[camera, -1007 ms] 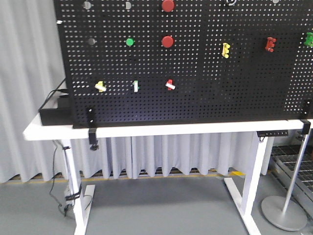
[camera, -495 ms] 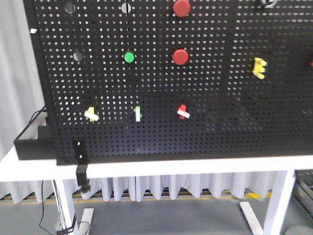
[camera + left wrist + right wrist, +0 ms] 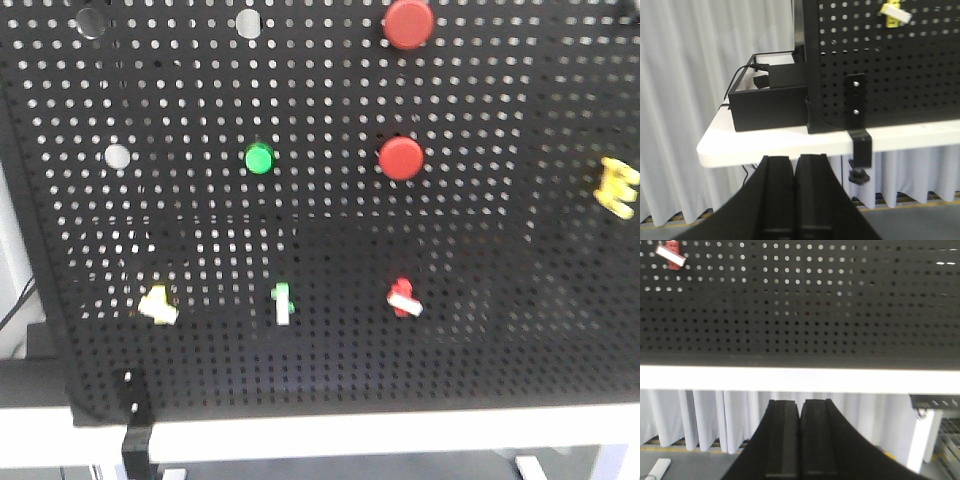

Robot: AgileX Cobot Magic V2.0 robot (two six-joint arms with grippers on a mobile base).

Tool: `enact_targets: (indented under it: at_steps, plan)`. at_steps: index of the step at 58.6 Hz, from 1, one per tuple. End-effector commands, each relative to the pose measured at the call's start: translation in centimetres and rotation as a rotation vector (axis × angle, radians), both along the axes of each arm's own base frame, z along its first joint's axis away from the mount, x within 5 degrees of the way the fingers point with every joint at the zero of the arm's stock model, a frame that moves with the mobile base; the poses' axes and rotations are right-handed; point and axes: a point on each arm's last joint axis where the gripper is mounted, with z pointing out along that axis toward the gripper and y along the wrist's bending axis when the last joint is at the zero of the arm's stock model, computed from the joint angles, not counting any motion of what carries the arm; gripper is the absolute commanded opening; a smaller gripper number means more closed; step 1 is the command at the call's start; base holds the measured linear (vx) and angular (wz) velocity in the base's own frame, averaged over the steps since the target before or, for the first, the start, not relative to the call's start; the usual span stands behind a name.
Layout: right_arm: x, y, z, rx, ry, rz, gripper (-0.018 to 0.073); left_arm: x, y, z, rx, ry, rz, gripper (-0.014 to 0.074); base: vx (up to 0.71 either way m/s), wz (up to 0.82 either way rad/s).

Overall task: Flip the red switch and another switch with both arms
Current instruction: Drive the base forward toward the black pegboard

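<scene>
On the black pegboard [image 3: 330, 230], the small red switch [image 3: 403, 298] with a white lever tip sits low and right of centre. The pale yellow switch [image 3: 157, 305] is at the same height on the left. In the right wrist view the red switch [image 3: 672, 254] shows at the top left, far above my right gripper [image 3: 800, 402], which is shut and below the table edge. The left wrist view shows the yellow switch [image 3: 895, 12] at the top right. My left gripper [image 3: 795, 159] is shut and empty, below the table's corner. Neither arm shows in the front view.
A green-based toggle [image 3: 283, 303] stands between the two switches. Above are a green button [image 3: 259, 158], two big red push buttons [image 3: 401, 158] and a yellow part [image 3: 618, 186] at the right. The board stands on a white table [image 3: 765, 142] with a clamp [image 3: 860, 150] and a black box [image 3: 767, 105].
The front view has closed in on the pegboard: the switches appear larger and lower in frame, and the table legs and floor have mostly dropped out of view.
</scene>
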Motion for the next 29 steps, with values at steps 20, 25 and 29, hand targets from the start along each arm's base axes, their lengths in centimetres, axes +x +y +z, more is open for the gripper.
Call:
enact_targets:
  at_steps: [20, 25, 29]
  plan:
    - [-0.03, -0.25, 0.59, -0.006, -0.081, -0.029, 0.0029, -0.1, -0.12, 0.44, -0.011, -0.086, -0.013, 0.0002, 0.17, 0.06]
    - [-0.03, -0.25, 0.59, -0.006, -0.081, -0.029, 0.0029, -0.1, -0.12, 0.44, -0.011, -0.086, -0.013, 0.0002, 0.08, 0.05]
    - [-0.03, -0.25, 0.59, -0.006, -0.081, -0.029, 0.0029, -0.1, -0.12, 0.44, -0.011, -0.086, -0.013, 0.0002, 0.06, 0.04]
